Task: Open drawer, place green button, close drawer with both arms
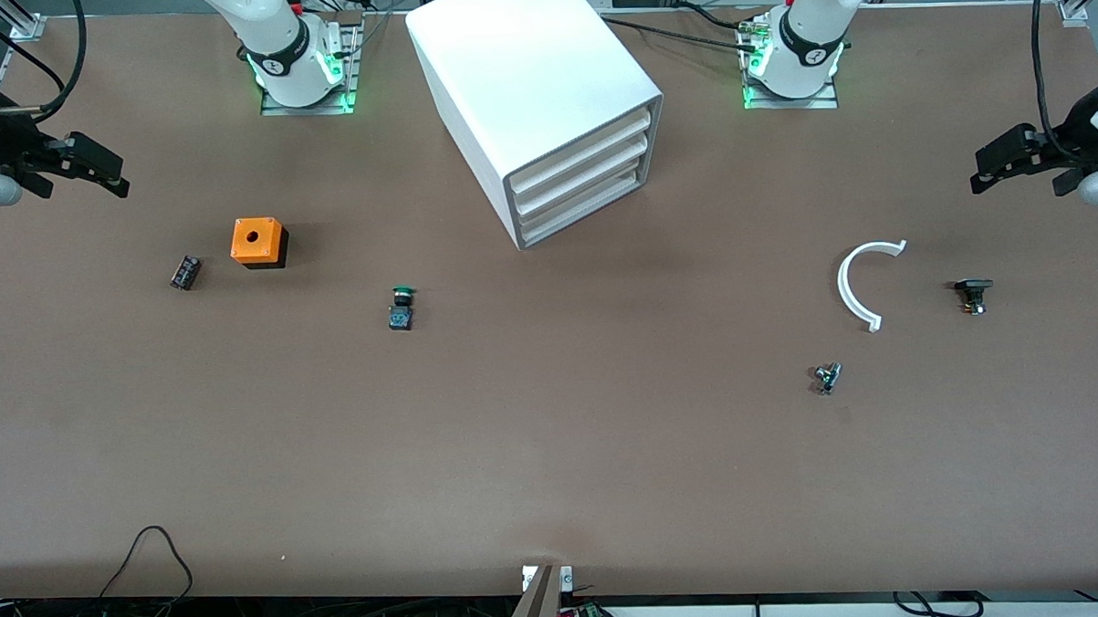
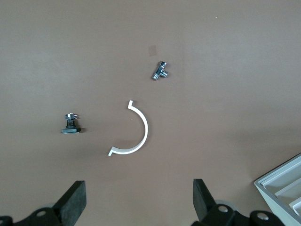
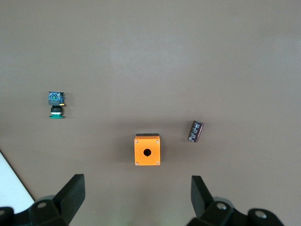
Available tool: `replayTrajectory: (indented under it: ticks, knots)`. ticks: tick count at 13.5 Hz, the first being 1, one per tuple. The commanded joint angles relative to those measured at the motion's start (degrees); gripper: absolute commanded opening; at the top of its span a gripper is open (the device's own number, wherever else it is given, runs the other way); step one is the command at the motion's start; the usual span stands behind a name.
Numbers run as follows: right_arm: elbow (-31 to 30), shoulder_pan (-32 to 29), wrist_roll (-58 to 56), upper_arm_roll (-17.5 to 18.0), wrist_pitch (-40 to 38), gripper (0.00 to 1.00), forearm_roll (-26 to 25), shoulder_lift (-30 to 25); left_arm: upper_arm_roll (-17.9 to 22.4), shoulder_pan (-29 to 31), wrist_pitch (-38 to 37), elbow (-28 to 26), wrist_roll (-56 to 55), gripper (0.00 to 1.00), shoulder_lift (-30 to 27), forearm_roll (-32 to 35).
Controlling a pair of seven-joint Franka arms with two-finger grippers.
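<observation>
The white cabinet (image 1: 542, 99) stands at the middle of the table between the arm bases. Its three drawers are all shut; the lowest drawer (image 1: 587, 211) sits flush in the grey frame. The green-capped button (image 1: 401, 309) lies on its side on the table, nearer to the front camera than the cabinet; it also shows in the right wrist view (image 3: 56, 105). My right gripper (image 1: 97, 174) hovers open and empty at the right arm's end of the table (image 3: 137, 182). My left gripper (image 1: 987, 170) hovers open and empty at the left arm's end (image 2: 138, 188).
An orange box (image 1: 258, 242) and a black cylinder (image 1: 185, 272) lie near the right gripper. A white curved piece (image 1: 854, 284), a black-capped part (image 1: 972, 294) and a small silvery part (image 1: 826, 376) lie near the left gripper. Cables hang along the table's near edge.
</observation>
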Motion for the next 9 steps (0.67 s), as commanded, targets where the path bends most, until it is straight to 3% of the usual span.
replayTrajectory:
  ticks: [1,9]
  knots:
    - [-0.29,-0.33,0.03,0.11,-0.18,1.00,0.18,-0.97,-0.15,0.29,-1.35,1.45,1.36,1.00,0.23,-0.97]
    - [-0.02,-0.42,-0.23,0.02,-0.44,1.00,0.18,-0.09,-0.15,0.29,-1.18,1.88,1.71,1.00,0.67,-0.89]
